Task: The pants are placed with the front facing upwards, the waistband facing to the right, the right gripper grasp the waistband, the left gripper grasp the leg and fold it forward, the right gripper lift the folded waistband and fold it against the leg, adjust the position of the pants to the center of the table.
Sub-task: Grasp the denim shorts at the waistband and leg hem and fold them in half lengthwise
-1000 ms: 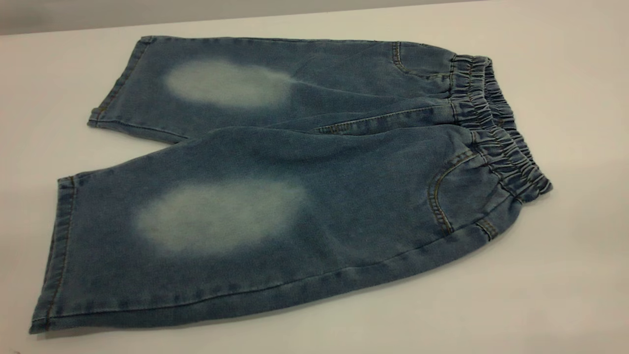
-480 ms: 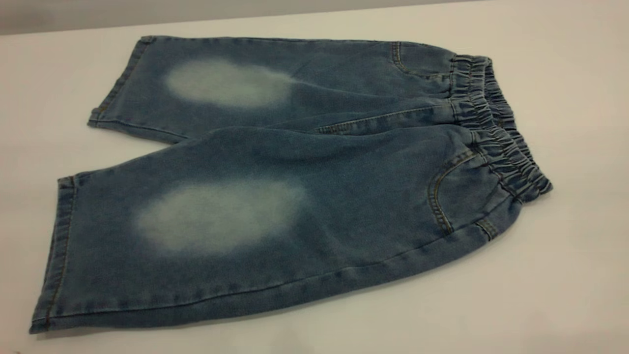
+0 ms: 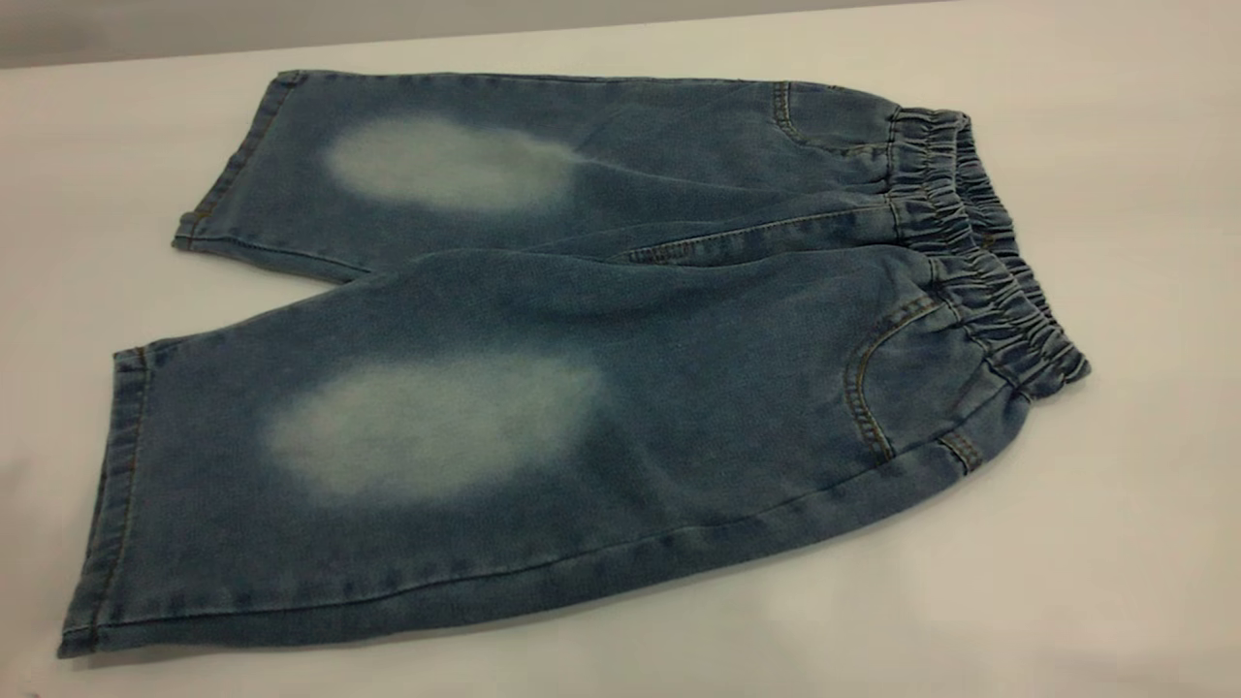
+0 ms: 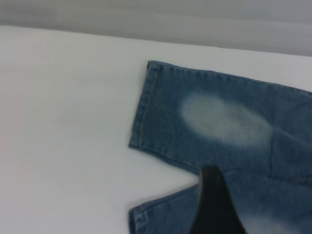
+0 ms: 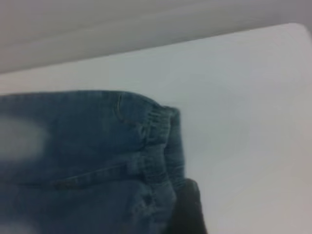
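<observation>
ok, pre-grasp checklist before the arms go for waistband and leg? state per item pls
1. Pants front side up: ok, curved pockets and fly seam show.
2. Waistband toward the right arm: ok, at the exterior view's right end.
3. Pants lying flat and unfolded on the table: ok, both legs spread, only mild wrinkles.
4. Left gripper near a leg: ok, a dark finger hangs over the legs near the hems; open or shut cannot tell.
5. Right gripper near the waistband: ok, its dark tip sits beside the ruched band; open or shut cannot tell.
6. Either gripper gripping fabric: cannot tell.
</observation>
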Tool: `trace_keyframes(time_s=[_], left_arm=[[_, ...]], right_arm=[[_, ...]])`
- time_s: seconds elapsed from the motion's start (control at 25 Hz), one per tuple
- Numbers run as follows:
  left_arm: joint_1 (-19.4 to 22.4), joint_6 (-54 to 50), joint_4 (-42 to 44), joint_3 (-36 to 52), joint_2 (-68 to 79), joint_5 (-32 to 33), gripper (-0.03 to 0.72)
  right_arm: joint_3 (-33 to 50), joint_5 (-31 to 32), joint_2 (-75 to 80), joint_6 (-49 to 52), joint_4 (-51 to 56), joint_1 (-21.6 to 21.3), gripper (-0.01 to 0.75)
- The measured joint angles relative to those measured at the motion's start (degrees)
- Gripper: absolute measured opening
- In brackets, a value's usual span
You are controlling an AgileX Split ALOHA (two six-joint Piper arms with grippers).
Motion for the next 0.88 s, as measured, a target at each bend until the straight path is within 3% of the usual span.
trace_keyframes(time_s=[0.2,0.4,0.72,0.88], left_arm=[[0.0,0.2,-0.6,0.0,10.3,-10.0,0.415],[0.0,2.4,-0.5,0.0,17.7,-15.7,0.415],[0.0,3.0,-2.5,0.1,24.3,-17.2,0.415],[0.0,3.0,-2.5,-0.2,24.3,-17.2,0.415]], right_arm=[[0.0,-5.2,9.3,-3.9,5.8,0.0,0.513],[0.0,-7.4,18.0,-11.6,14.2,0.0,0.513],[-0.2,-13.4,34.0,-23.9,28.2,-0.1,0.513],[-0.2,-13.2,40.6,-29.8,35.3,-2.3,0.513]])
